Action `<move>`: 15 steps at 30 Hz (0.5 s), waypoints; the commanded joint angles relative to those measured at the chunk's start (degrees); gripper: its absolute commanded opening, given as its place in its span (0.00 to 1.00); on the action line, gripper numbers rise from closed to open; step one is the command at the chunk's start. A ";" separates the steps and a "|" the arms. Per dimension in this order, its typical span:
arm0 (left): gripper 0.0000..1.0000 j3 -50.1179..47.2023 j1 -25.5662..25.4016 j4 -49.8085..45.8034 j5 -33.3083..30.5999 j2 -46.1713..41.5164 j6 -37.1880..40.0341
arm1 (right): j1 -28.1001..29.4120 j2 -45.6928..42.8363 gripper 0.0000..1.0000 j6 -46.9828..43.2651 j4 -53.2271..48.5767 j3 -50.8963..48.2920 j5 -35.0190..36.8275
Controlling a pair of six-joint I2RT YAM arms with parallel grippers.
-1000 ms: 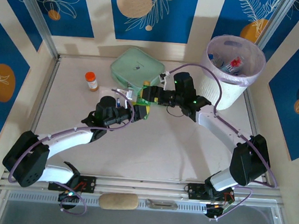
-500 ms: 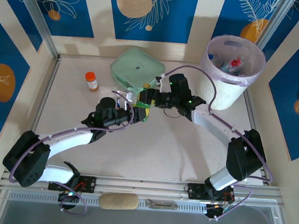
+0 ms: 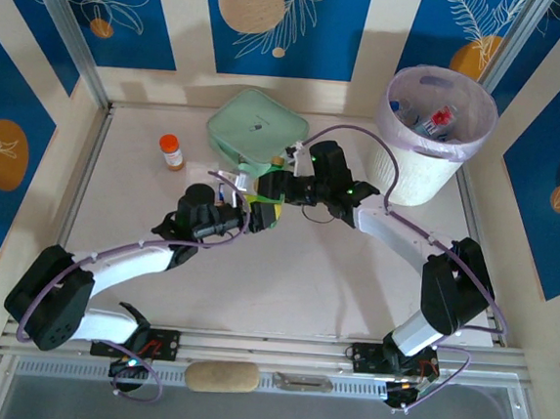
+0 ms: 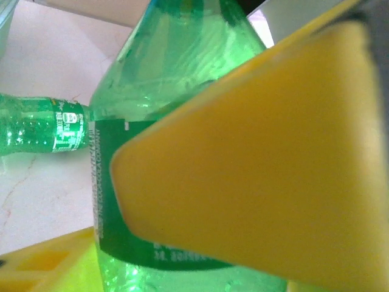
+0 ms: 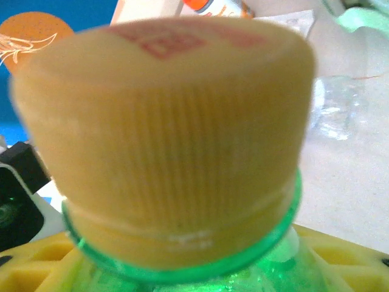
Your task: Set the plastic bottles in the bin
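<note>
- My left hand is out over the middle of the counter, and its yellow fingers are opening around a green bottle.
- In the left wrist view, one broad yellow pad lies across the front of the bottle's dark green label. The other finger sits low on the opposite side, so the bottle is between them.
- My right hand meets the same bottle from the other side, just beside the left hand.
- In the right wrist view, the bottle's yellow cap sits right in front of the lens. A yellow finger shows low on each side of the green neck.
- I cannot tell whether the right fingers are actually pressing on the neck or only standing around it.
- A second green bottle lies on its side on the counter, beyond the held one.
- The bin stands at the far right corner of the counter, well apart from both hands. There are items inside its pale liner, too small for me to name.
- A mint-green pouch lies flat at the far edge of the counter, just beyond the hands.
- An orange-capped pill bottle stands upright to the left of the pouch.
</note>
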 commanded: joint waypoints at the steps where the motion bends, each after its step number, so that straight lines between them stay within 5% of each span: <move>1: 0.86 -1.88 0.15 4.30 -0.50 -2.03 -0.87 | -0.74 -1.04 0.55 -2.58 -4.42 1.22 4.64; 10: 1.00 -7.97 4.63 1.48 -7.36 -6.41 -5.98 | -6.89 -6.50 0.54 -10.23 -15.94 4.85 21.51; 15: 1.00 -7.87 6.80 -5.57 -10.09 -8.45 -4.82 | -12.70 -11.10 0.54 -13.54 -16.54 6.47 23.33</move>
